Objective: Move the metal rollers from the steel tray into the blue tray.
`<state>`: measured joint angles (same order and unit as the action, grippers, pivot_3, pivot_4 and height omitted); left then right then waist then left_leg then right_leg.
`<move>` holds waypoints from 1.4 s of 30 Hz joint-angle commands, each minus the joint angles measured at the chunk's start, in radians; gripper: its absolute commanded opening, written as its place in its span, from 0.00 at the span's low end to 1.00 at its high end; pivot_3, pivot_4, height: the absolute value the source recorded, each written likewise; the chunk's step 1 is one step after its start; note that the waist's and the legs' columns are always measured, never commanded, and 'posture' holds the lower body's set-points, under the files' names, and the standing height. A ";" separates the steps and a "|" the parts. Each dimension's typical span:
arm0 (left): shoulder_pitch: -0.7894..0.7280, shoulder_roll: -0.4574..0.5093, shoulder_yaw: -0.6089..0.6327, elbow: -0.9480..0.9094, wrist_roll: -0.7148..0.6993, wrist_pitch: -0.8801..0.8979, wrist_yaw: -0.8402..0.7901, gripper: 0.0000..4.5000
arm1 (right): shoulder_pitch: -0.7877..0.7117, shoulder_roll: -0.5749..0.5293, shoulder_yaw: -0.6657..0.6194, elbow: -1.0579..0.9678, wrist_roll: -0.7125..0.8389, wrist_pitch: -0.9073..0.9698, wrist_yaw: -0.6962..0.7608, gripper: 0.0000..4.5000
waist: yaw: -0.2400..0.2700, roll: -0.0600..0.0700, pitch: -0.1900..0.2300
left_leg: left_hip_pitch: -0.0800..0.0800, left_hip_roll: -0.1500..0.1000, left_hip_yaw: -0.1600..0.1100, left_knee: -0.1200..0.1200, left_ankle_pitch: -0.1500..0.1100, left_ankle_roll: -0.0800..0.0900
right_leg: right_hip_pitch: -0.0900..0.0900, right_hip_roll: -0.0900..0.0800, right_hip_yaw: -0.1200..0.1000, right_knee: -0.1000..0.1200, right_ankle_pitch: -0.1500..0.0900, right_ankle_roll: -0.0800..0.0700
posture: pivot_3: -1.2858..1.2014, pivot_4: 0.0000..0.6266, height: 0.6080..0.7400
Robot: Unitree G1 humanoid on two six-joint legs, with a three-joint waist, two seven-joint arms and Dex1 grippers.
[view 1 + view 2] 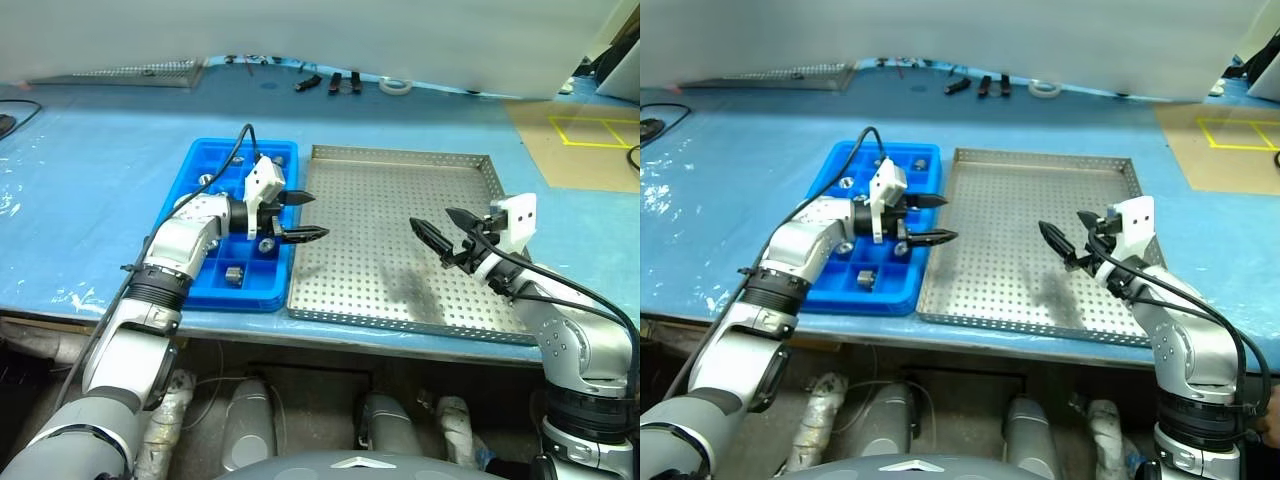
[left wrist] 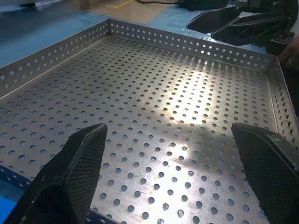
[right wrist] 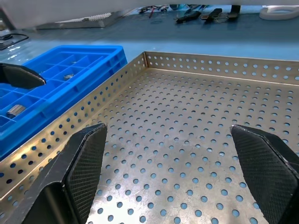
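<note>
Nearest, at three o'clock, the right gripper (image 1: 443,241) spreads its black, knurled, wedge-shaped fingers over the steel tray (image 1: 400,160), a square grey sheet of round holes with low punched rims. At nine o'clock the left gripper (image 1: 302,217), jaws also wide and empty, hangs at the seam beside the glossy blue tray (image 1: 200,160). Silvery metal rollers (image 1: 234,274) lie in its square cells; no writing is legible.
</note>
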<state>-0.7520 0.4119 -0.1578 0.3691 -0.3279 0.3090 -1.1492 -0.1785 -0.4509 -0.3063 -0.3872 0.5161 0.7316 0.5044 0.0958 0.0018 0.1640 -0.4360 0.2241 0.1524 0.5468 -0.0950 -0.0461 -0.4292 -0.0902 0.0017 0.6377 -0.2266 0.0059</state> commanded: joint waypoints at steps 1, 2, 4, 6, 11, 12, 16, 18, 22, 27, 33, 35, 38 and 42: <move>0.013 0.020 0.032 -0.060 -0.011 0.009 -0.001 1.00 | -0.021 -0.017 -0.001 -0.017 0.034 -0.020 0.020 0.99 | 0.000 0.000 0.000 | 0.000 0.000 0.000 0.000 0.000 0.000 | 0.000 0.000 0.000 0.000 0.000 0.000 | 0.48 0.24 1.00; 0.017 0.023 0.034 -0.067 -0.012 0.012 0.000 1.00 | -0.021 -0.016 0.001 -0.021 0.040 -0.020 0.023 0.99 | 0.000 0.000 0.000 | 0.000 0.000 0.000 0.000 0.000 0.000 | 0.000 0.000 0.000 0.000 0.000 0.000 | 0.48 0.24 1.00; 0.026 0.028 0.035 -0.081 -0.015 0.020 0.001 1.00 | -0.014 -0.013 0.004 -0.025 0.043 -0.021 0.022 0.99 | 0.001 0.000 0.000 | 0.000 0.001 0.000 0.000 0.000 0.000 | 0.000 0.000 0.000 0.000 0.000 0.000 | 0.48 0.24 1.00; 0.033 0.031 0.036 -0.093 -0.017 0.026 0.004 1.00 | -0.005 -0.012 0.010 -0.026 0.043 -0.023 0.019 0.99 | 0.001 0.000 0.000 | 0.000 0.000 0.000 0.000 0.000 0.000 | 0.000 0.000 0.000 0.000 0.000 0.000 | 0.49 0.24 1.00; 0.049 0.029 0.043 -0.120 -0.018 0.045 0.013 1.00 | -0.005 -0.021 0.009 -0.021 0.052 -0.021 0.019 0.99 | 0.002 0.000 0.000 | 0.000 0.000 0.000 0.000 0.000 0.000 | 0.000 0.000 0.000 0.000 0.000 0.000 | 0.49 0.24 1.00; 0.054 0.028 0.043 -0.125 -0.018 0.047 0.016 1.00 | -0.007 -0.024 0.008 -0.019 0.054 -0.020 0.020 0.99 | 0.002 0.000 0.000 | 0.000 0.000 0.000 0.000 0.000 0.000 | 0.000 0.000 0.000 0.000 0.000 0.000 | 0.49 0.24 1.00; 0.061 0.023 0.053 -0.135 -0.023 0.055 0.030 1.00 | -0.014 -0.031 0.003 -0.012 0.058 -0.019 0.018 0.99 | 0.002 0.000 0.000 | 0.000 0.000 0.000 0.000 0.000 0.000 | 0.000 0.000 0.000 -0.001 0.000 0.000 | 0.49 0.24 1.00; 0.061 0.023 0.061 -0.136 -0.027 0.058 0.039 1.00 | -0.017 -0.036 -0.002 -0.014 0.063 -0.015 0.018 0.99 | 0.002 0.000 0.000 | 0.000 0.000 0.000 0.000 0.000 0.000 | 0.000 0.000 0.000 -0.001 0.000 0.000 | 0.49 0.24 1.00; 0.072 0.024 0.062 -0.139 -0.026 0.063 0.042 1.00 | -0.011 -0.043 -0.008 -0.019 0.068 -0.012 0.016 0.99 | 0.001 0.000 0.000 | 0.000 0.000 0.000 0.000 0.000 0.000 | 0.000 0.000 0.000 -0.001 0.000 0.000 | 0.49 0.24 1.00; 0.075 0.026 0.059 -0.148 -0.026 0.082 0.037 1.00 | 0.001 -0.038 -0.007 -0.029 0.075 -0.014 0.007 0.99 | 0.001 0.000 0.000 | 0.000 0.000 0.000 -0.001 0.000 0.001 | 0.000 0.000 0.000 -0.002 0.000 0.000 | 0.48 0.24 1.00; 0.065 0.027 0.062 -0.145 -0.024 0.088 0.036 1.00 | -0.001 -0.032 0.004 -0.029 0.081 -0.019 -0.005 0.99 | 0.001 0.000 0.000 | 0.000 0.000 0.000 -0.002 0.000 0.001 | 0.000 0.000 0.000 -0.003 0.000 0.000 | 0.48 0.24 1.00; 0.067 0.029 0.063 -0.149 -0.025 0.091 0.035 1.00 | -0.007 -0.034 0.004 -0.022 0.081 -0.021 -0.006 0.99 | 0.001 0.000 0.000 | 0.000 0.000 0.000 -0.002 0.000 0.001 | 0.000 0.000 0.000 -0.003 0.000 0.000 | 0.49 0.24 1.00; 0.073 0.033 0.064 -0.155 -0.025 0.091 0.035 1.00 | -0.011 -0.034 0.006 -0.017 0.080 -0.023 -0.006 0.99 | 0.001 0.000 0.000 | -0.001 0.000 0.000 -0.002 0.000 0.001 | 0.000 0.000 0.000 -0.004 0.000 0.000 | 0.49 0.24 1.00; 0.082 0.035 0.067 -0.168 -0.027 0.095 0.039 1.00 | -0.012 -0.031 0.014 -0.014 0.077 -0.026 -0.005 0.99 | 0.001 0.000 0.000 | -0.001 0.000 0.000 -0.003 -0.001 0.001 | 0.000 0.000 0.000 -0.005 0.000 0.000 | 0.49 0.24 1.00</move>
